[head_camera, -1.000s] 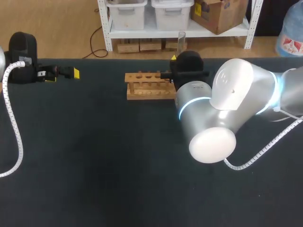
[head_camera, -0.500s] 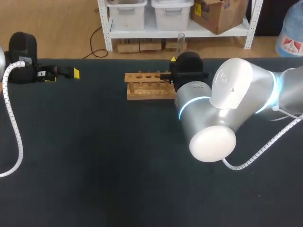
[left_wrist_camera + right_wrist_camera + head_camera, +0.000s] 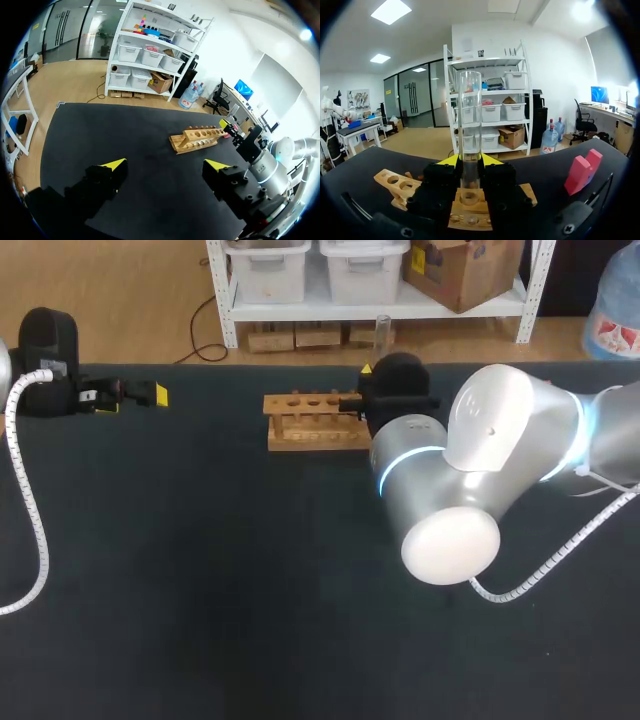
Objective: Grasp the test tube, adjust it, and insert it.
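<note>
Between the right gripper's [image 3: 469, 161] fingers the test tube [image 3: 469, 115] stands upright, clamped on both sides, apparently to line it up with a hole in the wooden rack [image 3: 395, 186] just below, while the left gripper [image 3: 165, 165] hangs wide open, well away.

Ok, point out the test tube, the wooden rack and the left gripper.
test tube [image 3: 469, 135], right wrist view, glass wall mid-length.
wooden rack [image 3: 305, 440], head view, front of its base.
left gripper [image 3: 165, 165], left wrist view, midway between its yellow tips.
</note>
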{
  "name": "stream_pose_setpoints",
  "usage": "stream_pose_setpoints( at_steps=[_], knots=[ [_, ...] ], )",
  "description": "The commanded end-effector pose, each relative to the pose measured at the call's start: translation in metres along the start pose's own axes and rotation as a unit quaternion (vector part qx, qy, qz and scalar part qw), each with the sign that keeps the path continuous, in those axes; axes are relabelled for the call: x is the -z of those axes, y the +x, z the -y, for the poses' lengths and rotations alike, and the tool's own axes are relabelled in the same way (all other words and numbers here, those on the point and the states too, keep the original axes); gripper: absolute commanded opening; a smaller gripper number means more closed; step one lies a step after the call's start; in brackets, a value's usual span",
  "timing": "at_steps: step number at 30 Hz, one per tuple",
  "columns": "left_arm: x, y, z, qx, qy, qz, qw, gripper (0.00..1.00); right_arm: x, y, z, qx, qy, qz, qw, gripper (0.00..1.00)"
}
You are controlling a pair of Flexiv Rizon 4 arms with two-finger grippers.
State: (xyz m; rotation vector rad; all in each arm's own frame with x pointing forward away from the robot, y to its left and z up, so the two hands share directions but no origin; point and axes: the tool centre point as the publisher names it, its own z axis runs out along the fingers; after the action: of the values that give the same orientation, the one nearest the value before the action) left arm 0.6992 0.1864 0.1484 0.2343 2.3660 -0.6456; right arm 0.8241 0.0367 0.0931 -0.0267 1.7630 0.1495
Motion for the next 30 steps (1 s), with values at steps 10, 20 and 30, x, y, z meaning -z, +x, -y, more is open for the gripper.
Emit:
stream_pose_setpoints(
  at_steps=[10,20,30],
  knots=[
    [0.000,-0.001,0.001,0.001,-0.004,-0.002,1.000,1.00,0.001,0.001,0.000,0.004,-0.130,0.003,0.991,0.98],
    [0.000,-0.001,0.001,0.001,-0.004,-0.002,1.000,1.00,0.005,-0.004,0.002,0.009,-0.123,0.002,0.992,1.00],
    [0.000,-0.001,0.001,0.001,-0.004,-0.002,1.000,1.00,0.025,-0.013,0.006,0.029,-0.120,0.000,0.992,1.00]
  ],
)
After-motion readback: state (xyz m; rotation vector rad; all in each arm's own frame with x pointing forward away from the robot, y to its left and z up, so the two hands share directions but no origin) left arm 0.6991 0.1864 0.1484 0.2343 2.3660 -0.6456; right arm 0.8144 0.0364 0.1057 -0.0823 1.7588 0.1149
